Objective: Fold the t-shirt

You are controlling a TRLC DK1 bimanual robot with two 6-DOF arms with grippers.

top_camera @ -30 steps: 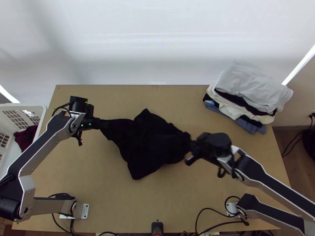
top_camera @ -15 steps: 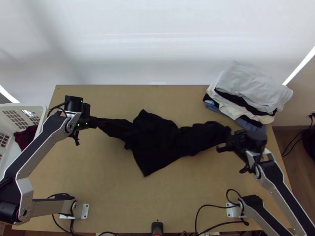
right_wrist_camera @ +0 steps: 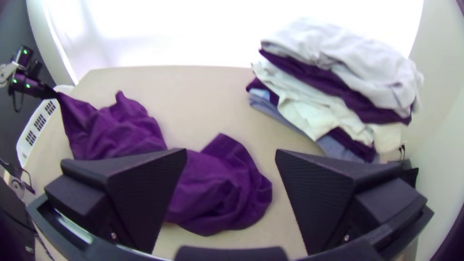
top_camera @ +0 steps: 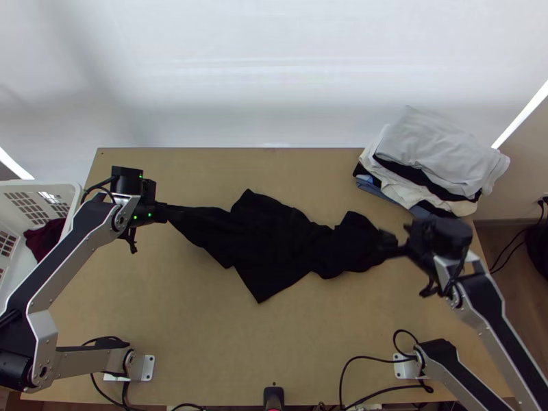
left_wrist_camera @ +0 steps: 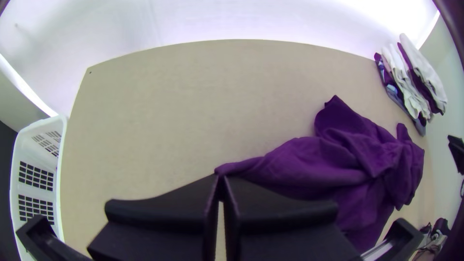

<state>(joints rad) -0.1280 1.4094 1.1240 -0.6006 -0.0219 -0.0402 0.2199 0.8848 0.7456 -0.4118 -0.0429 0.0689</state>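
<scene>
Black shirt runs bunched from the left jaws, pinching one end, to near the wide-spread right jaws.

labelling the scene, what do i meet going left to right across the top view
White basket with dark red cloth in it → left gripper, shut on the t-shirt's end → bunched black t-shirt → right gripper, open.

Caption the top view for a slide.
Black t-shirt bunched on a wooden table, one end in the left claw, the open right claw near the other, folded clothes stacked beyond.
</scene>
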